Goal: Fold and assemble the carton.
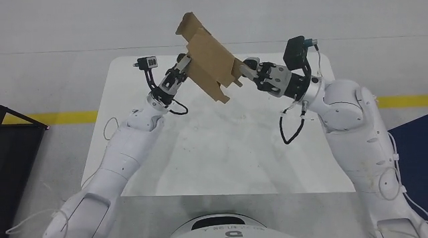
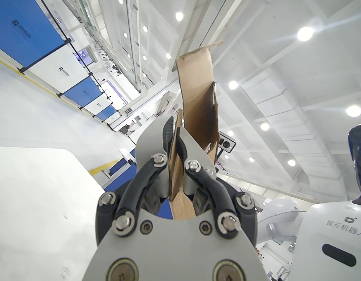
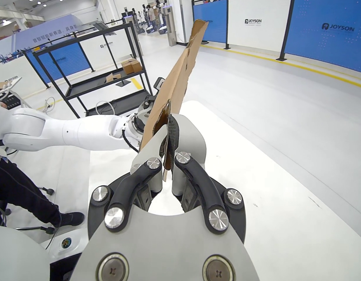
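1. My left fingers (image 2: 168, 135): pressed together on one edge of a flattened brown carton (image 2: 198, 103), one pad on each face of the cardboard.
2. My right fingers (image 3: 174, 135): pinching the opposite edge of the same carton, with a short flap end caught between the pads.
3. Carton (image 1: 210, 57): held in the air between my two sets of fingers and tilted. Its long panel rises away from both grips to a bent flap at the far tip.
4. Bench (image 1: 200, 164): white, rounded corners, lying below both sets of fingers.
5. Shelf rack (image 3: 95, 59): black frame on the floor beyond my left fingers, with small brown boxes (image 3: 130, 66) on its middle shelf.
6. Partition panels (image 3: 315, 30): blue and white, farther off beyond my right fingers, behind a yellow floor line (image 3: 300, 65).
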Motion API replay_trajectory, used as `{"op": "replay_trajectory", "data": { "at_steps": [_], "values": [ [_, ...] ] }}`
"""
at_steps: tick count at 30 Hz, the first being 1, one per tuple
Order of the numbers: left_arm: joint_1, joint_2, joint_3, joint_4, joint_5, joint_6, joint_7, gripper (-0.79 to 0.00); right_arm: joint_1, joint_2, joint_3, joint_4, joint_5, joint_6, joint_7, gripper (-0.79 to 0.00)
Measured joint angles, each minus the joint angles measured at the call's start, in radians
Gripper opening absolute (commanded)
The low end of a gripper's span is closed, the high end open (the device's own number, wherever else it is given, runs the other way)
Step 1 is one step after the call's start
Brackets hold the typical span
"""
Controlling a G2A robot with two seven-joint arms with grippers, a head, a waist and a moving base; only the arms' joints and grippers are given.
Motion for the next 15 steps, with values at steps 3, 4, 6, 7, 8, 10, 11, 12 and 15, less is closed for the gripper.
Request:
{"op": "replay_trajectory", "data": {
  "at_steps": [3, 4, 6, 7, 8, 10, 11, 12, 15],
  "values": [
    [0.019, 0.005, 0.0, 0.005, -0.093, 0.001, -0.12, 0.0, -0.011, 0.003, 0.011, -0.021, -0.02, 0.006, -0.002, -0.785],
    [0.024, 0.007, 0.0, 0.007, -0.135, 0.005, -0.161, 0.0, -0.014, 0.004, 0.015, -0.028, -0.024, 0.007, 0.0, -0.785],
    [0.028, 0.014, -0.005, 0.01, -0.23, 0.021, -0.268, -0.046, -0.02, 0.007, 0.021, -0.043, -0.027, 0.006, 0.007, -0.785],
    [0.03, 0.018, -0.01, 0.011, -0.266, 0.03, -0.314, -0.031, -0.022, 0.008, 0.022, -0.048, -0.027, 0.005, 0.013, -0.785],
    [0.031, 0.022, -0.016, 0.007, -0.296, 0.046, -0.353, -0.031, -0.024, 0.01, 0.024, -0.052, -0.026, 0.005, 0.023, -0.785],
    [0.037, 0.035, -0.031, -0.01, -0.323, 0.099, -0.412, -0.055, -0.026, 0.013, 0.025, -0.06, -0.018, 0.006, 0.052, -0.785],
    [0.041, 0.04, -0.036, -0.019, -0.32, 0.121, -0.431, -0.086, -0.026, 0.014, 0.024, -0.064, -0.014, 0.007, 0.064, -0.785],
    [0.045, 0.046, -0.041, -0.032, -0.314, 0.149, -0.458, -0.092, -0.027, 0.016, 0.023, -0.07, -0.008, 0.006, 0.078, -0.785],
    [0.052, 0.058, -0.042, -0.068, -0.316, 0.212, -0.52, -0.135, -0.026, 0.019, 0.016, -0.083, -0.004, 0.007, 0.106, -0.785]
  ]
}}
